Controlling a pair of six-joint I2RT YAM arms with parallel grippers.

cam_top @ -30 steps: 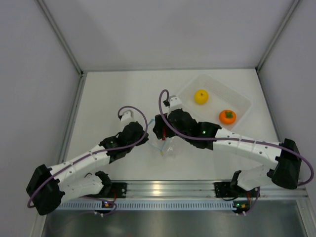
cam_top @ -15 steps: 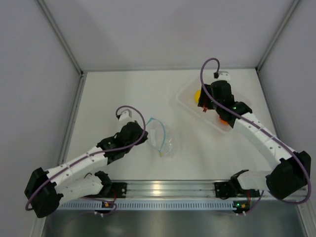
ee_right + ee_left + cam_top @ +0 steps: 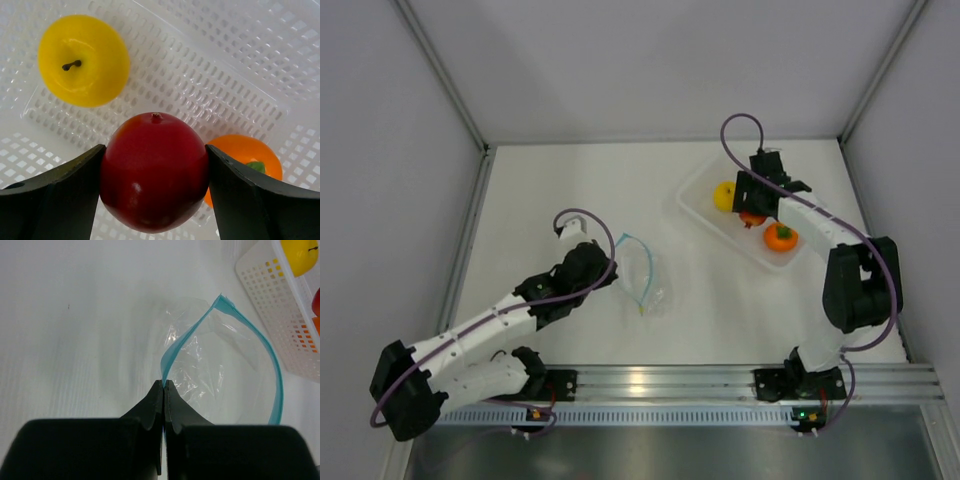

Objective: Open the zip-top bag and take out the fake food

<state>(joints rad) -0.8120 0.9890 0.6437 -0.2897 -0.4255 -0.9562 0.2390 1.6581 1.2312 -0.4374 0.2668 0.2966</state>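
Now the right gripper (image 3: 155, 172) clamps the red fruit (image 3: 154, 165) over the tray (image 3: 240, 75), beside the yellow fruit (image 3: 82, 60) and orange fruit (image 3: 250, 155); the left gripper (image 3: 164, 385) pinches the empty zip-top bag (image 3: 220, 375) mid-table by its blue strip (image 3: 187, 337); released high, the red one may bounce out.

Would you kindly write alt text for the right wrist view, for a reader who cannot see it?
The right gripper holds a red toy fruit between its black fingers, over a white perforated tray. In the tray lie a yellow fruit, upper left, and an orange fruit, partly hidden behind the red one.
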